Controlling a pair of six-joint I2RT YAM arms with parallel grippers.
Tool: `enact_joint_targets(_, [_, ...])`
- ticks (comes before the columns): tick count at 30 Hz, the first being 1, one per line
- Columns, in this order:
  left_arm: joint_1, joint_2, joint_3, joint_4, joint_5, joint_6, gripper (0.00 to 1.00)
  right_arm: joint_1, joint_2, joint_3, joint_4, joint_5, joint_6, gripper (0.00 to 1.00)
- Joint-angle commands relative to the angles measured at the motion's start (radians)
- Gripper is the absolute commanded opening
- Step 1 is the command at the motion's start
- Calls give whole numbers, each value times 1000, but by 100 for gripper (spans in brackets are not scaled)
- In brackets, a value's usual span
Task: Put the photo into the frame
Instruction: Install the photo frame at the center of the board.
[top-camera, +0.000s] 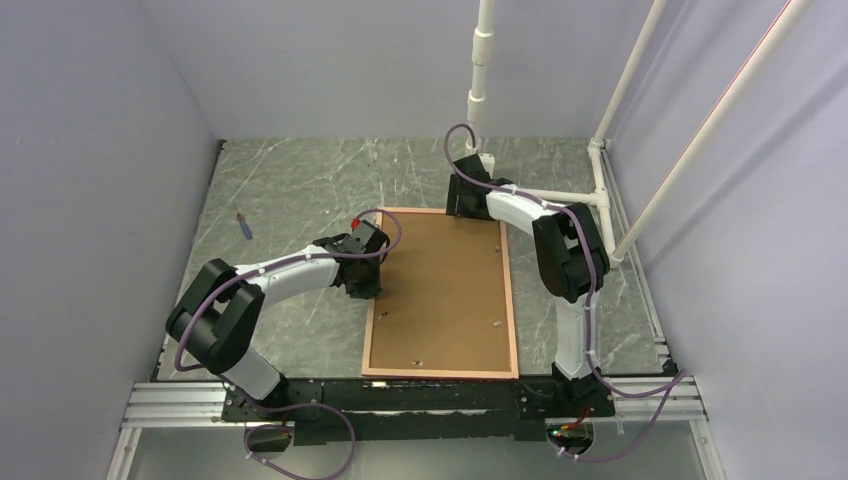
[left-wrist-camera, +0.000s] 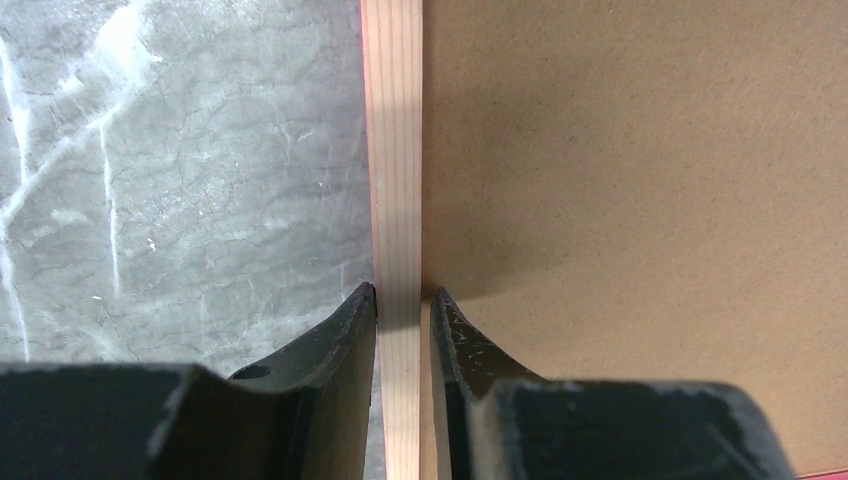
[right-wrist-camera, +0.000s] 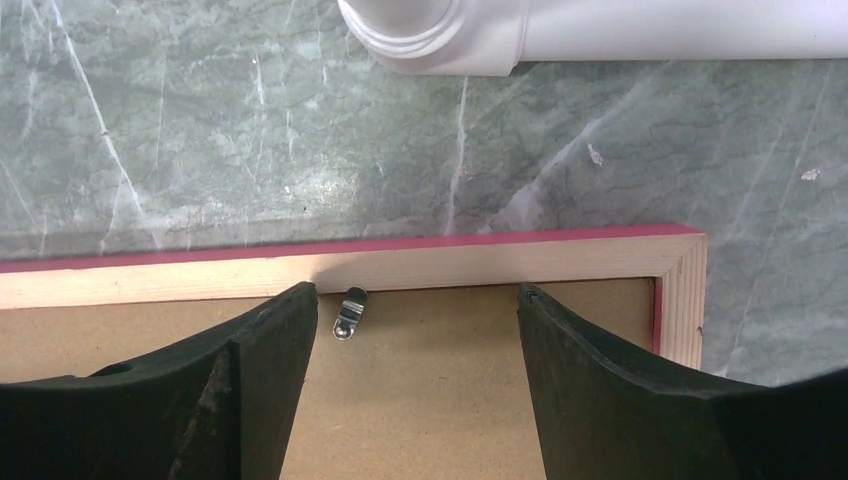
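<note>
Left tool (left-wrist-camera: 403, 296) closed on frame (top-camera: 440, 374), long axis near-to-far.

I see the frame (left-wrist-camera: 398, 150) as pale bare wood, fine-grained, outer edge painted pink-red. Inside the frame, the backing board (left-wrist-camera: 640, 150) looks matt brown fibreboard, with a shiny metal clip (right-wrist-camera: 350, 314). Around the frame, the table (left-wrist-camera: 180, 150) is smooth, faintly glossy veined stone.

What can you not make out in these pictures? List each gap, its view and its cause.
- The photo: in no view; the backing board fills the frame, hiding anything beneath.
- Left gripper: in the left wrist view, fingers straddle the frame's rail, contact unclear; in the top view, the wrist covers them.
- Small blue item: top view, too small to name.
</note>
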Motion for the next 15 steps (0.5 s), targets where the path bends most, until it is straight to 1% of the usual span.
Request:
enact_joint_targets(1, [-3,71,-45,-28,-88,26,27,21,37,3,-31,64,-30,73])
enact_joint_targets(5, [-4,70,-44,-30,-90,26,27,21,38,-18,-34,83,-26,69])
enact_joint_targets(6, [-4,70,-43,-31,-90,25,27,21,37,-19,-40,93,-25,67])
enact_joint_targets(7, [-3,70,-44,-31,-89,25,27,20,38,-24,-43,99,-25,63])
enact_joint_targets(11, [-3,72,-42,-29,-89,26,27,19,50,-18,-60,134,-17,57])
enact_joint_targets(12, [-3,72,-42,-30,-89,25,27,16,57,-9,-70,136,-14,52])
enact_joint_targets(14, [-4,75,-41,-34,-91,25,26,12,68,8,-90,149,-5,35])
enact_joint_targets(15, [-4,76,-40,-37,-94,24,26,12,69,12,-96,151,-3,32])
